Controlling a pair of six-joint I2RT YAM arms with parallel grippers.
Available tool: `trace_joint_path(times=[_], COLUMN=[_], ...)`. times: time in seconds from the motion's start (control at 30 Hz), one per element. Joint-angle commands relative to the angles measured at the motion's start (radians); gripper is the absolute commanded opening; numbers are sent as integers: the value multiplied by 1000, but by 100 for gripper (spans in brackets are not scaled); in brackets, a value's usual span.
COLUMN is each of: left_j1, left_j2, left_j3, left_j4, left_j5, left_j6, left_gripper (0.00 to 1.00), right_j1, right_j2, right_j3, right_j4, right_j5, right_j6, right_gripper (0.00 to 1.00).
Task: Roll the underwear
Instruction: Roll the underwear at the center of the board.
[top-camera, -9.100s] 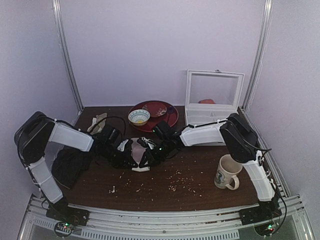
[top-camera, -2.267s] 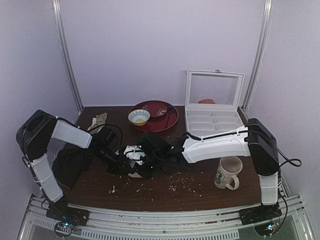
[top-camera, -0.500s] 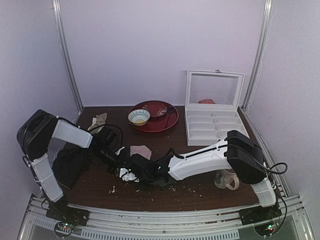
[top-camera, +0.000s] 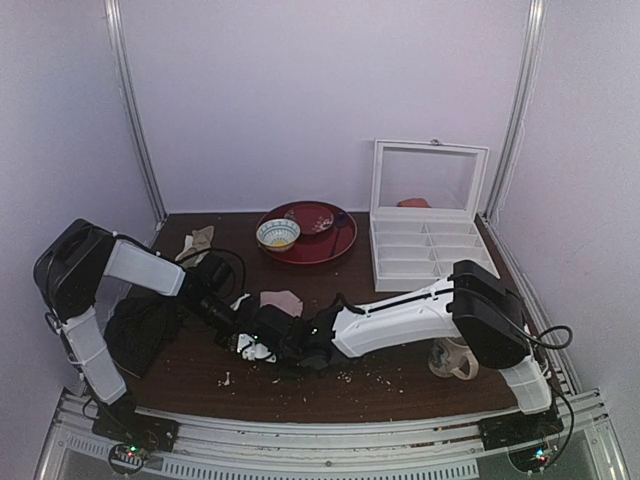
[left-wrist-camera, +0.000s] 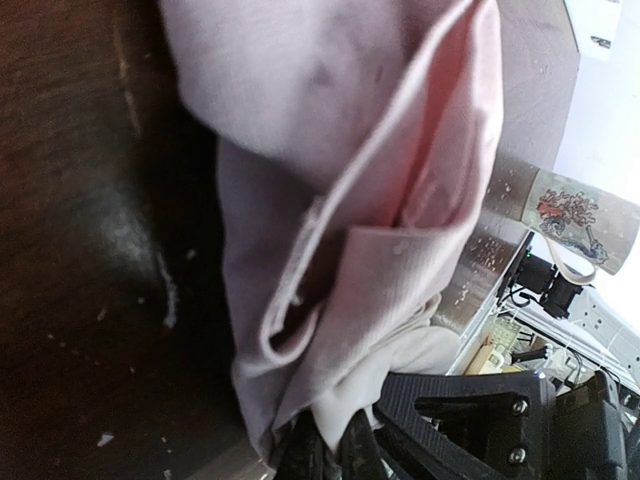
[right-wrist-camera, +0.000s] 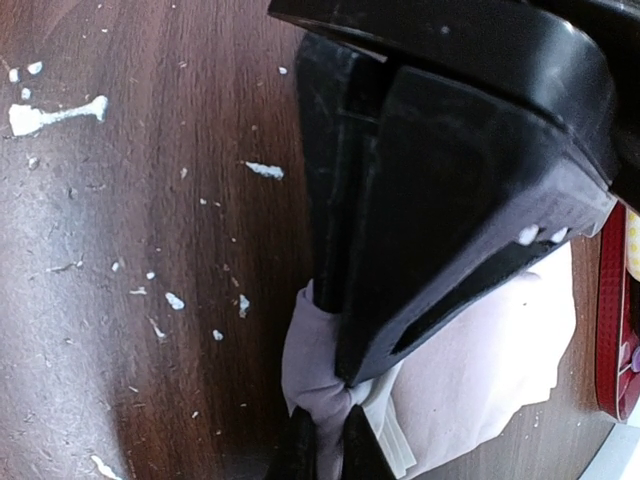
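Observation:
The underwear is pale pink, loosely folded on the dark table, with a whitish band at its near end. In the top view a pink flap lies flat behind both grippers. My left gripper is shut on the whitish fold at the bottom of its view. My right gripper is shut on a bunched pale fold of the underwear, right against the left gripper's black body. From above, the left gripper and right gripper meet low over the cloth.
A black cloth lies at the left, a beige-olive cloth behind it. A red plate with a bowl and an open white compartment box stand at the back. A mug sits partly under the right arm. Crumbs dot the table.
The right gripper has closed onto the fold of underwear and edged slightly left. The left gripper has kept its grip and place.

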Motion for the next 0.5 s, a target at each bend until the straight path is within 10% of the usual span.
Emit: trace_joint_path(times=[0.0,0.23,0.47], left_j1=[-7,38,134], left_j2=[11,-77,-162], left_j3=[-31,-45,-60], left_j4=[-29,-42,-115], left_j5=[-36,-29,-42], left_j6=[-20,-46,-14], left_gripper=[0,30,36], right_j1=[-5,-7,-19], right_j2=[19,-31,-30], right_j3=[-13,-14,-4], right_j4=[-63,-121,-161], right_j5=[-101,-209,-312], right_j6=[31,99,148], right_gripper=[0,0,0])
